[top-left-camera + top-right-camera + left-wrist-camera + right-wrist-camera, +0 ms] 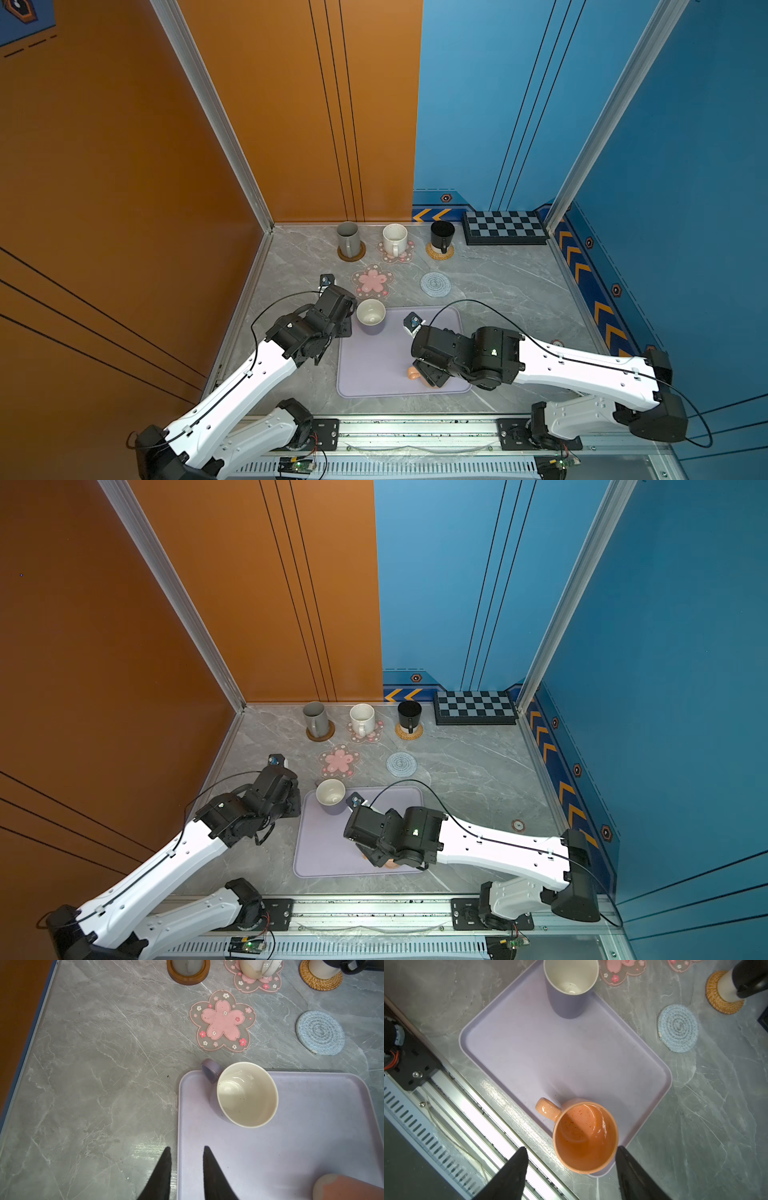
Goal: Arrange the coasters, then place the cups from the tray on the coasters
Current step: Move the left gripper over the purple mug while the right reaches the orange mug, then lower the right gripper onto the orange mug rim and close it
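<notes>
The lavender tray lies at the table's front. On it stand the lavender cup at the far left corner and the orange cup at the near right corner. My right gripper is open, its fingers well above the orange cup. My left gripper is narrowly open, empty, and hovers high above the tray's left rim. At the back, the grey cup stands on the wooden coaster, the white cup on a pink flower coaster and the black cup on the rattan coaster. A pink flower coaster and the grey-blue woven coaster lie bare.
A black checkered board sits in the back right corner. Orange and blue walls close in the table on the left, back and right. A metal rail runs along the front edge, close to the tray.
</notes>
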Controlling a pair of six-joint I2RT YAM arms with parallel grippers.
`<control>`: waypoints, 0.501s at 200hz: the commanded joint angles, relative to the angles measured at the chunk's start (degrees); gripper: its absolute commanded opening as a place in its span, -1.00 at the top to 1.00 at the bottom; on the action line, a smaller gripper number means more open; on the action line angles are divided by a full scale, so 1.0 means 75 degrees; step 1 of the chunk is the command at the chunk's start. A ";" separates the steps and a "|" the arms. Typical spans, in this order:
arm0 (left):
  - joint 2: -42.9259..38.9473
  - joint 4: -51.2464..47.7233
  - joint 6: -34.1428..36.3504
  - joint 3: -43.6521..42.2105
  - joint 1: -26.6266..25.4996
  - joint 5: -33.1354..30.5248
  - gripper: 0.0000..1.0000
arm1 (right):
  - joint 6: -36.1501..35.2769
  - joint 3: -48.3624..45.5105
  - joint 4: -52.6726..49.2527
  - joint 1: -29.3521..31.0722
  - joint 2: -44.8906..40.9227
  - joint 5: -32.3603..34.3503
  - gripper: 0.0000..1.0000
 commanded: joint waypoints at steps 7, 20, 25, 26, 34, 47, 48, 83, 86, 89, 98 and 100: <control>-0.0200 -0.0226 0.0028 -0.0235 0.0094 0.0284 0.47 | -0.1126 0.0229 -0.0298 0.0152 0.0295 -0.1002 -0.04; -0.0246 -0.0240 -0.0043 -0.0309 0.0106 0.0291 0.47 | -0.1322 0.0185 -0.0301 0.0226 0.0393 -0.0874 0.16; -0.0261 -0.0248 -0.0065 -0.0317 0.0124 0.0297 0.47 | -0.1409 0.0188 -0.0307 0.0224 0.0432 -0.0843 0.21; -0.0258 -0.0242 -0.0074 -0.0328 0.0126 0.0297 0.47 | -0.1432 0.0184 -0.0310 0.0224 0.0441 -0.0842 0.21; -0.0279 -0.0246 -0.0106 -0.0349 0.0125 0.0309 0.47 | -0.1567 0.0188 -0.0291 0.0224 0.0504 -0.0875 0.25; -0.0273 -0.0239 -0.0133 -0.0354 0.0135 0.0323 0.47 | -0.1829 0.0243 -0.0278 0.0223 0.0633 -0.1094 0.33; -0.0276 -0.0244 -0.0132 -0.0352 0.0138 0.0321 0.47 | -0.1841 0.0247 -0.0278 0.0230 0.0641 -0.1108 0.33; -0.0290 -0.0272 -0.0166 -0.0317 0.0153 0.0351 0.47 | -0.2340 0.0320 -0.0267 0.0245 0.1071 -0.1879 0.57; -0.0285 -0.0285 -0.0182 -0.0319 0.0153 0.0349 0.47 | -0.2372 0.0320 -0.0266 0.0246 0.1096 -0.1900 0.59; -0.0283 -0.0297 -0.0181 -0.0322 0.0147 0.0334 0.47 | -0.2392 0.0299 -0.0266 0.0247 0.1129 -0.1926 0.62; -0.0306 -0.0316 -0.0190 -0.0336 0.0170 0.0312 0.47 | -0.2465 0.0274 -0.0257 0.0245 0.1197 -0.1928 0.71; -0.0303 -0.0315 -0.0189 -0.0339 0.0175 0.0303 0.47 | -0.2477 0.0253 -0.0255 0.0241 0.1214 -0.1927 0.73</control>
